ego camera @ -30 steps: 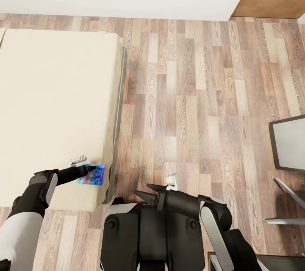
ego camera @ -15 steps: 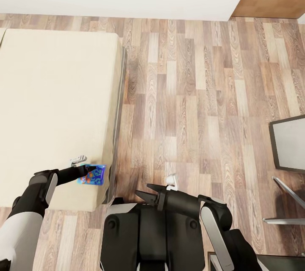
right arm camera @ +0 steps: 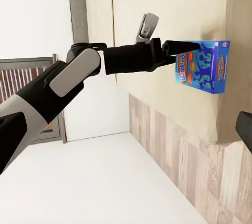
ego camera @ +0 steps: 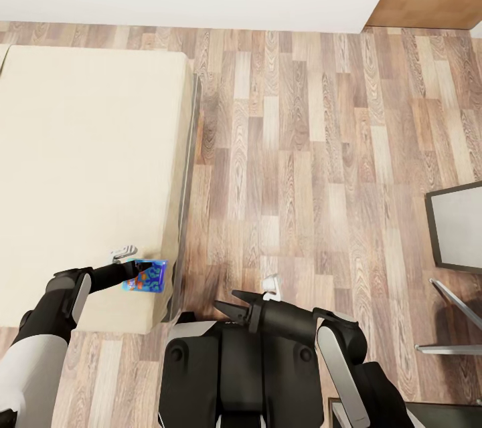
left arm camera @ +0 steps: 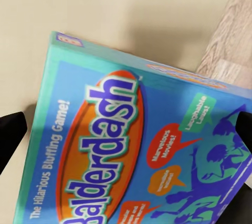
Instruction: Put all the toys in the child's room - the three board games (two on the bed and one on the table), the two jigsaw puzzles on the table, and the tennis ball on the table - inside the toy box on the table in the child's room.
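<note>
1 board game (ego camera: 144,277) | left hand (ego camera: 139,274) apparently gripping | bed (ego camera: 80,167) corner

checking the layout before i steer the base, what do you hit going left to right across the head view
bed → left claw at the blue board game on the bed's corner → wood floor → right claw → grey-framed panel
</note>
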Controlling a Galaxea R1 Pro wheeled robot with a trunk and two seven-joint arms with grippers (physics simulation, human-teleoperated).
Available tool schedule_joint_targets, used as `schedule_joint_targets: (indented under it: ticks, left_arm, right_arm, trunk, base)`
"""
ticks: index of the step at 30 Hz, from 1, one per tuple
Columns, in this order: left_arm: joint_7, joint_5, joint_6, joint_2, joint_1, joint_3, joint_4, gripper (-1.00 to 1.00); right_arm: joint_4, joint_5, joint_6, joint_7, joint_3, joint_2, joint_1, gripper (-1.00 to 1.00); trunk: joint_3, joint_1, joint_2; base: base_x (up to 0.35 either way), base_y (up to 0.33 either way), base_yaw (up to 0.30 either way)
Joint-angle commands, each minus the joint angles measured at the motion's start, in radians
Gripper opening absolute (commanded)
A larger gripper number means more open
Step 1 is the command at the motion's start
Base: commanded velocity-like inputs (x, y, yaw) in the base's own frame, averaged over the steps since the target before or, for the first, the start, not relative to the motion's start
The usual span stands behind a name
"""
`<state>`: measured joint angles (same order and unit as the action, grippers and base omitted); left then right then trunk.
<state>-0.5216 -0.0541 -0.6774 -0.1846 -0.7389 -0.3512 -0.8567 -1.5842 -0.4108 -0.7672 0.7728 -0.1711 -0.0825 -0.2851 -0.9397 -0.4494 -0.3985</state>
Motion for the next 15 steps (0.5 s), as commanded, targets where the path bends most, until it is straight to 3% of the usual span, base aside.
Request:
schedule_joint_targets:
  ticks: [1,15]
  left_arm:
    - [-0.008,-0.006,-0.005,0.000,-0.001,-0.003,-0.001,1.00]
    - [-0.008,-0.006,-0.005,0.000,-0.001,-0.003,-0.001,1.00]
  right_arm:
    - [0.000,-0.003,-0.006,0.000,0.001,0.000,-0.001,1.00]
    - [0.001,-0.003,-0.006,0.000,0.000,0.000,0.000,1.00]
  trunk:
    - [-0.001,-0.001,-0.002]
    - [-0.001,-0.001,-0.002]
  base:
    - [0.000,0.000,0.000]
    - [0.000,0.000,0.000]
